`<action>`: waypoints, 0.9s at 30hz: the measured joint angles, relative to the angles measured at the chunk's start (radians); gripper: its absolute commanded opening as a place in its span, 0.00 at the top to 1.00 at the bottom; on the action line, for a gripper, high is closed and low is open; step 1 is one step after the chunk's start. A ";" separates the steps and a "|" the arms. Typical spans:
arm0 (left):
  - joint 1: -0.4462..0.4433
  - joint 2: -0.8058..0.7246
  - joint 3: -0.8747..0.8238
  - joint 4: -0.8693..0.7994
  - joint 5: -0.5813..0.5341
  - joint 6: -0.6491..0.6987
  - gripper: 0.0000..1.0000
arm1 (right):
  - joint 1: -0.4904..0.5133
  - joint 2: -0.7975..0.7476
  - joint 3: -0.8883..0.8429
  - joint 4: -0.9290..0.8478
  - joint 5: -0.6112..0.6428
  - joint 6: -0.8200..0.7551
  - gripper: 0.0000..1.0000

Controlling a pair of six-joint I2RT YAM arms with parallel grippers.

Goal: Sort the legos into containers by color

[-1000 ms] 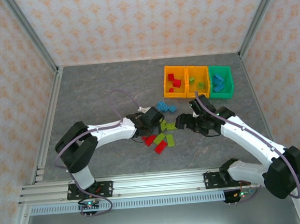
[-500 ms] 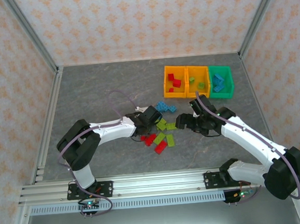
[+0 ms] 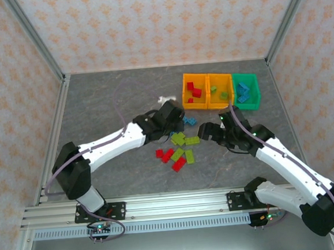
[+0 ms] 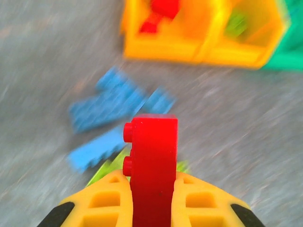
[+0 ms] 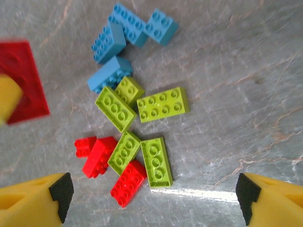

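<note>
My left gripper [image 4: 151,189] is shut on a red brick [image 4: 152,165], held upright above the table. From above, the left gripper [image 3: 173,114] hangs just near-left of the left orange bin [image 3: 195,106]. That bin holds red bricks [image 3: 194,90], the middle orange bin [image 3: 219,105] lime green ones, and the green bin [image 3: 247,106] blue ones. Loose blue bricks [image 5: 122,41], lime green bricks [image 5: 163,104] and red bricks [image 5: 127,182] lie clustered on the grey table. My right gripper [image 5: 154,203] is open above the cluster, and the held red brick [image 5: 24,81] shows at its left.
The joined bins [image 4: 165,47] stand at the back right. From above, the right gripper [image 3: 206,132] sits just right of the loose pile [image 3: 179,153]. Metal frame rails [image 3: 51,128] and patterned walls bound the table.
The left gripper has risen from the pile with the red brick and swung back-right toward the orange bins. The right gripper has shifted slightly back and stayed open.
</note>
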 measured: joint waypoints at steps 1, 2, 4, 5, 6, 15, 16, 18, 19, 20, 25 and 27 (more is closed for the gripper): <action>0.000 0.042 0.074 0.007 -0.013 0.031 0.92 | 0.000 -0.014 0.000 0.000 0.017 0.008 0.09; 0.005 0.093 0.151 0.018 -0.024 0.063 0.92 | 0.000 -0.028 0.000 0.000 0.030 0.016 0.09; 0.021 0.219 0.313 0.036 -0.043 0.122 0.91 | 0.000 -0.048 0.000 -0.001 0.048 0.028 0.09; 0.033 0.285 0.387 0.041 -0.048 0.145 0.91 | 0.000 -0.056 0.000 -0.002 0.056 0.033 0.09; 0.048 0.363 0.474 0.039 -0.056 0.169 0.91 | 0.000 -0.062 0.000 -0.004 0.063 0.037 0.09; 0.152 0.822 1.020 -0.098 -0.068 0.325 0.47 | 0.000 -0.120 0.000 -0.053 0.097 0.051 0.09; 0.156 0.824 1.026 -0.119 -0.067 0.336 0.49 | 0.000 -0.124 0.000 -0.056 0.100 0.051 0.09; 0.156 0.800 1.014 -0.137 -0.063 0.344 0.51 | 0.000 -0.125 0.000 -0.058 0.100 0.052 0.09; 0.154 0.759 0.965 -0.131 -0.057 0.346 0.52 | 0.000 -0.125 0.000 -0.058 0.100 0.055 0.08; 0.150 0.698 0.887 -0.116 -0.053 0.346 0.52 | 0.000 -0.125 -0.002 -0.056 0.100 0.055 0.09; 0.080 0.169 0.293 0.021 -0.038 0.350 0.52 | 0.002 -0.078 -0.016 -0.037 0.079 0.050 0.09; 0.024 -0.064 0.120 0.065 -0.039 0.373 0.51 | 0.014 -0.026 -0.016 -0.020 0.070 0.042 0.09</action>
